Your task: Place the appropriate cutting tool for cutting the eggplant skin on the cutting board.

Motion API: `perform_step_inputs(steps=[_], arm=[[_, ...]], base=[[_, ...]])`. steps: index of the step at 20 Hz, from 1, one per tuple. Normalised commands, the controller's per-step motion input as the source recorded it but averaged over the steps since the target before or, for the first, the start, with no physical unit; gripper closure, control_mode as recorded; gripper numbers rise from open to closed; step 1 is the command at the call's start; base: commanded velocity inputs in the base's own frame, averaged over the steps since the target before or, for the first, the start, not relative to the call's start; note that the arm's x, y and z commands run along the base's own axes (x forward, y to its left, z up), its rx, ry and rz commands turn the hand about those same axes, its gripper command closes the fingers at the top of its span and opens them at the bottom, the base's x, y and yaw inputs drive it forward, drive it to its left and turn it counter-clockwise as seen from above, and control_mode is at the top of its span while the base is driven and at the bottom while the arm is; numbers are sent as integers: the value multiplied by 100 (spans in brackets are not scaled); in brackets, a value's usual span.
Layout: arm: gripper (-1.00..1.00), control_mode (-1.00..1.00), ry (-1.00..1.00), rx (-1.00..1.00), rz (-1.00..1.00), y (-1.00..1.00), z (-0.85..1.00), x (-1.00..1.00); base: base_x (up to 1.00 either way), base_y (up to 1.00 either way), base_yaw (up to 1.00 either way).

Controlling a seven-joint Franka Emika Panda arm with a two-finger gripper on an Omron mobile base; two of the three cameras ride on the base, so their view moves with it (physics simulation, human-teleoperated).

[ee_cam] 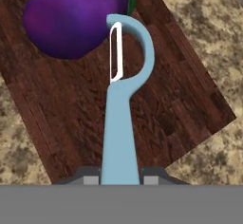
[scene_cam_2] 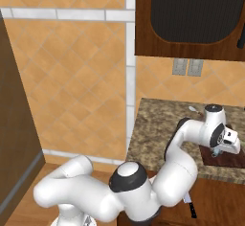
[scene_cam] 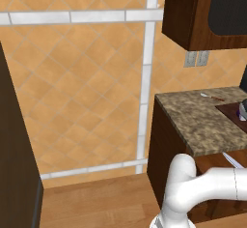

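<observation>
Eggplant (ee_cam: 71, 21), glossy purple with a green cap, lies on the cutting board (ee_cam: 156, 118) in the hand view, toward the board's upper part. A light blue peeler (ee_cam: 121, 114) runs up the middle of that view, its handle clamped between the two dark fingers (ee_cam: 90, 176) at the bottom, its looped head with the white blade reaching to the eggplant's side; whether they touch cannot be told. The peeler hangs over the dark board, with speckled counter (ee_cam: 209, 52) around it.

From the left base view, the counter (scene_cam: 202, 121) stands at the right, with the board's corner (scene_cam: 230, 111) at the frame edge.

From the right base view, the gripper (scene_cam_2: 216, 152) hangs over the board (scene_cam_2: 229, 159) on the counter's right part.
</observation>
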Motion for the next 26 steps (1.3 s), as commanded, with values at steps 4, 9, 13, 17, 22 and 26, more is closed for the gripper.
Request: perform_step_inputs(steps=[4,9,13,17,22,26], arm=[[100,-100,0,0,0,0,0,0],[100,-100,1,0,0,0,-16,0],[100,-100,1,0,0,0,-24,0],[100,-100,0,0,0,0,-23,0],[-100,-100,1,0,0,0,-8,8],[-100,-100,0,11,0,-25,16,-3]], base=[[0,0,0],[0,0,0],[0,0,0],[0,0,0],[0,0,0],[0,0,0]])
